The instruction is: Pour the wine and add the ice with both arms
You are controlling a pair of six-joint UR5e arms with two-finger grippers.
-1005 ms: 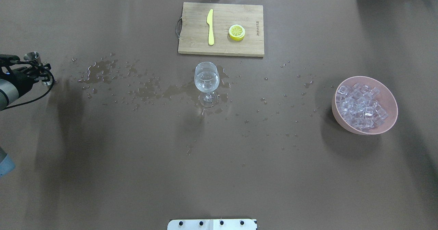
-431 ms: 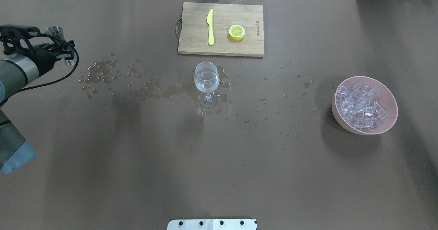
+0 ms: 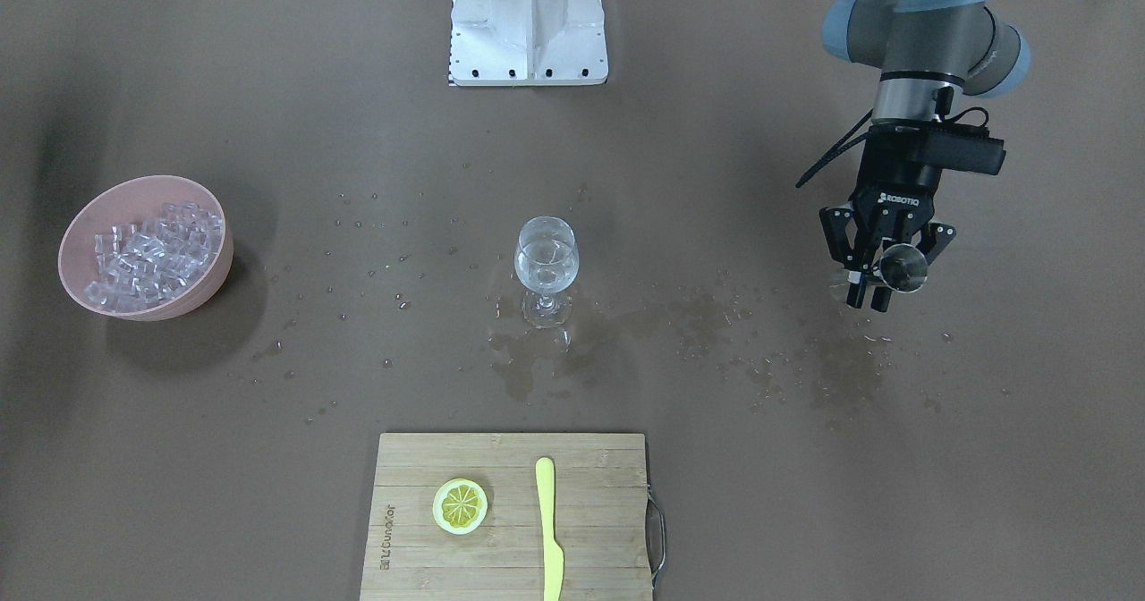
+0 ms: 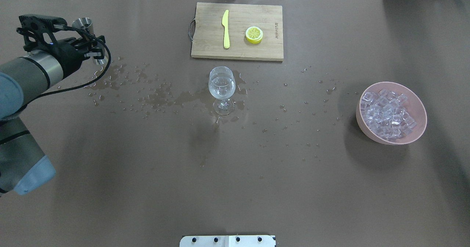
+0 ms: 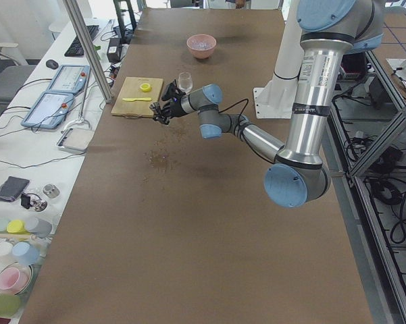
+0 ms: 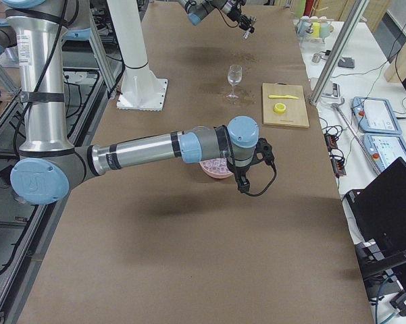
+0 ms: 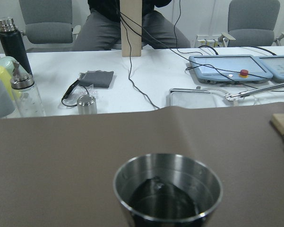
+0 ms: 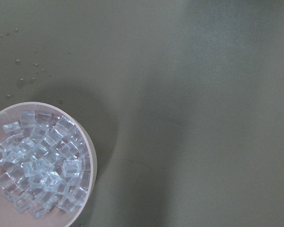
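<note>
**Q:** What lies nearest the robot?

**A:** The white base plate [image 4: 227,240], at the near edge of the table [image 4: 147,173]. Beyond it, on the robot's right, stands a pink bowl [image 4: 360,122] holding the ice [image 4: 385,114], a heap of clear cubes. The right arm [image 6: 142,150] stops short of this bowl, and the right gripper [image 6: 242,185] hangs high up, off to the bowl's right. Its fingers are wide apart.

**Q:** And mid-table?

**A:** A stemmed glass [image 4: 222,92] stands upright. The wine [image 3: 547,272], a small clear amount, sits in its bowl. A wet patch [image 4: 110,72] and scattered drops spread from the foot of the glass toward the robot's left.

**Q:** Where is the other arm?

**A:** The left arm [image 4: 33,70] extends over the far left of the table. The left gripper [image 4: 92,45] is clamped on a small metal cup [image 4: 85,23], held mouth up over the end of the wet patch, well apart from the glass. In the wrist view the inside of the cup is dark with a glint. Whether that is liquid cannot be told.

**Q:** Farthest?

**A:** A wooden cutting board [image 4: 257,50], behind the glass. On it lie a yellow knife [image 4: 226,28] and a lemon slice [image 4: 254,34], apart from each other.
</note>
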